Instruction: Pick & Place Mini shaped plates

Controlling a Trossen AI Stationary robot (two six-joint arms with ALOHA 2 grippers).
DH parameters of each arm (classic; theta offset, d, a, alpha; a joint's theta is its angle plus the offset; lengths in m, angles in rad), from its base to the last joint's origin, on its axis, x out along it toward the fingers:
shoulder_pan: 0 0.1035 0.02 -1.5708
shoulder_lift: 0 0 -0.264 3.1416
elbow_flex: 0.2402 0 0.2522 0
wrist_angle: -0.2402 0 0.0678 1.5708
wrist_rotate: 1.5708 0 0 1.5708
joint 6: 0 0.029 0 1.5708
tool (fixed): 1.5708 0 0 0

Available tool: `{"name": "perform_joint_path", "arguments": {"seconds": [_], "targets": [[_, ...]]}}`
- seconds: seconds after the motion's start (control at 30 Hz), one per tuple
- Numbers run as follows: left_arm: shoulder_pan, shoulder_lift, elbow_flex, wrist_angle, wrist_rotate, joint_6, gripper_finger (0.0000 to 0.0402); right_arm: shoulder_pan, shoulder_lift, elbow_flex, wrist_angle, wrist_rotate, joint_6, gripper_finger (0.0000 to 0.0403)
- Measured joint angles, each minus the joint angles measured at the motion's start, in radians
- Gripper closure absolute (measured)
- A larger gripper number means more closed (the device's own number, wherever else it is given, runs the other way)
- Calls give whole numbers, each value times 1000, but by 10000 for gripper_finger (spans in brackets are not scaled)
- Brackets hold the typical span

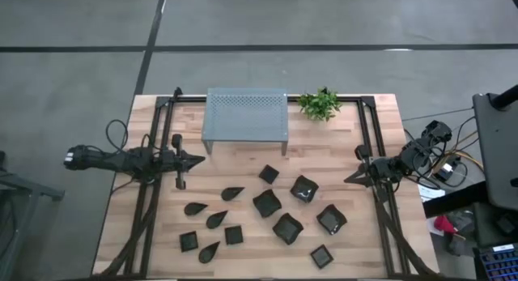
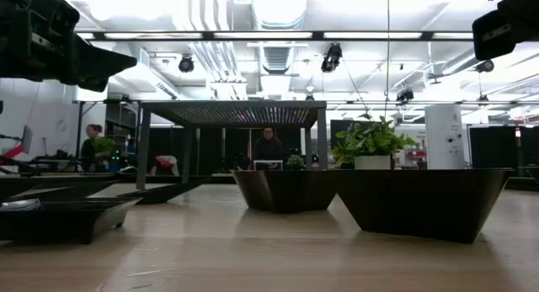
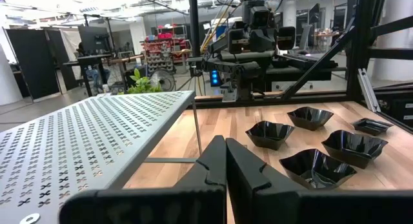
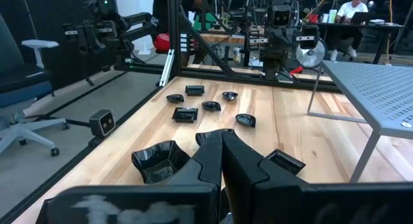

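Your left gripper hovers at the table's 9 o'clock, jaws pressed together, empty | your right gripper waits at 3 o'clock, jaws closed, empty | mini shaped plates lie scattered toward 6 o'clock of the perforated metal shelf.

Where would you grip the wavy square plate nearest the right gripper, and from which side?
Grip the plate by its raised rim, coming straight down from above with one finger inside the bowl and one outside. It sits flat and upright on the table, its thin walls flaring upward, so the rim is probably the only edge to pinch. The right gripper, shut, would open first.
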Motion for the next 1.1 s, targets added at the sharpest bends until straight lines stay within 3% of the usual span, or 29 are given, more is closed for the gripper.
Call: {"name": "perform_joint_path", "arguments": {"seconds": [0.53,0.87,1.0,1.1], "targets": [[0,0,0,0,0,0,401,0,0,0,0,0,-3,394],[0,0,0,0,0,0,401,0,0,0,0,25,-480,394],[0,0,0,0,0,0,401,0,0,0,0,25,-527,394],[0,0,0,0,0,0,401,-1,0,-5,41,-46,-390,394]]}}
